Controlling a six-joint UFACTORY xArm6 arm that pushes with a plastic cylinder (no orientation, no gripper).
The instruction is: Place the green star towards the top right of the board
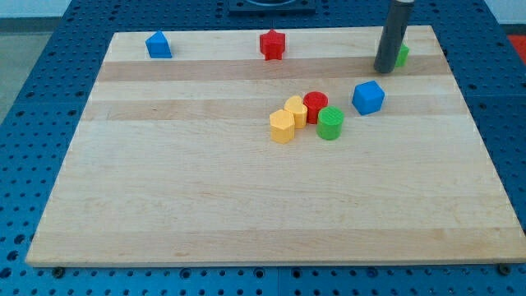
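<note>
A pale wooden board (pixel 271 197) lies on a blue perforated desk (pixel 33 90), and the whole near half of the board, toward the view's bottom, carries only wood grain.

Past the middle sits a tight cluster. Nearest is a yellow hexagonal block (pixel 282 127), with a second yellow block (pixel 297 110) touching it just behind and to the view's right. A green cylinder (pixel 330 123) stands at the cluster's right side, and a red cylinder (pixel 316 105) sits just behind, between the second yellow block and the green cylinder. A blue cube (pixel 368 97) rests a little apart, to the view's right of the cluster.

Farther back, along the view's top edge, a blue block (pixel 159 45) with a peaked top stands near the top left corner, and a red star-like block (pixel 272 44) sits near the top centre. In the top right corner the dark rod comes down from above, and my tip (pixel 385 69) meets the board there. The green star (pixel 402 55) is mostly hidden behind the rod; only a sliver of green shows at the rod's right side, touching or just beside it, close to the board's top right corner. The arm carries no gripper, so nothing is being held.
</note>
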